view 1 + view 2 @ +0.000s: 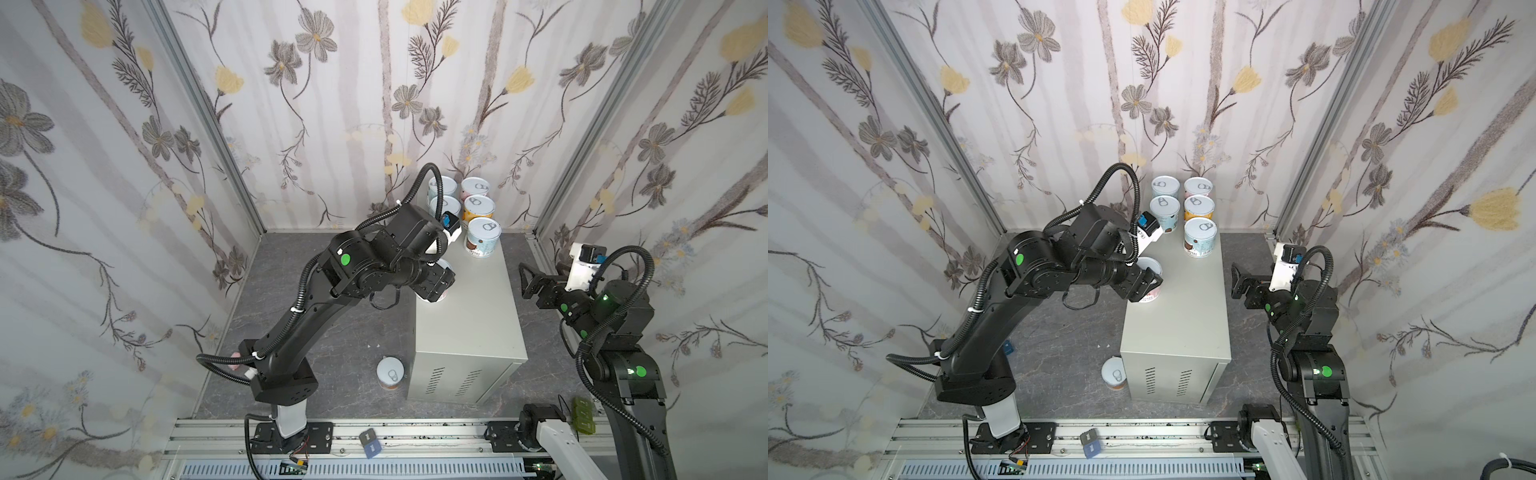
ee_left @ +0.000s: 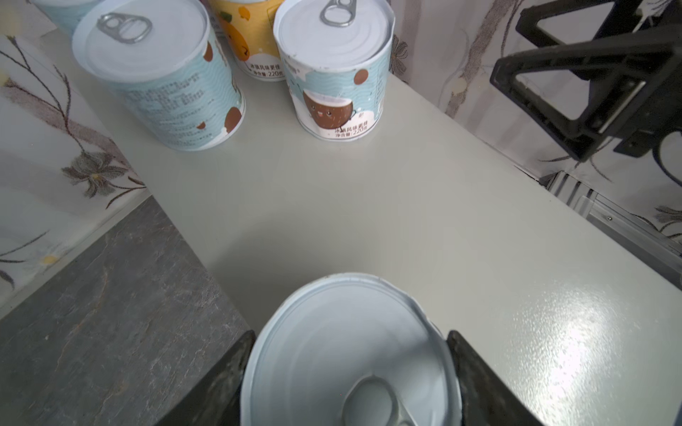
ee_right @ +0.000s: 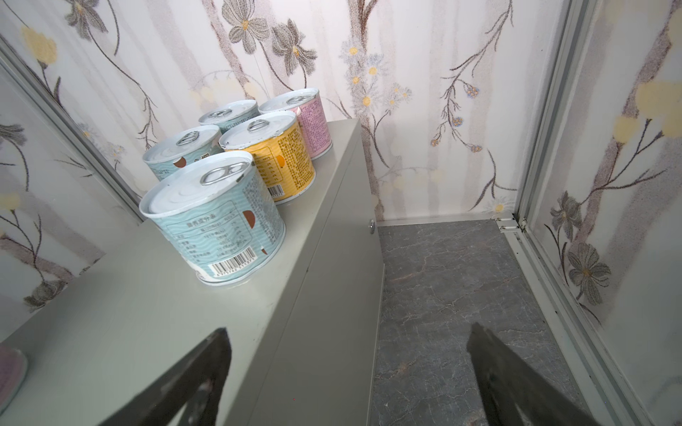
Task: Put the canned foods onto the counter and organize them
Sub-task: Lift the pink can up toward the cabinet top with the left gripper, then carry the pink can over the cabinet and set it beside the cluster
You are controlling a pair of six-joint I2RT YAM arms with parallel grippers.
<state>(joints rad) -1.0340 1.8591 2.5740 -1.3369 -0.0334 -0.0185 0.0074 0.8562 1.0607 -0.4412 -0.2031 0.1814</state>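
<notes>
Several canned foods stand upright in two rows at the far end of the counter, pale blue, orange and pink. My left gripper is shut on another can with a pink label, its fingers on either side of the lid. That can is at the counter's left edge; I cannot tell whether it touches the top. One more can stands on the floor by the counter's near left corner. My right gripper hangs open and empty beside the counter's right side.
Dark marbled floor surrounds the counter, closed in by flowered walls on three sides. An aluminium rail runs along the front with a small blue-grey block and a green block on it.
</notes>
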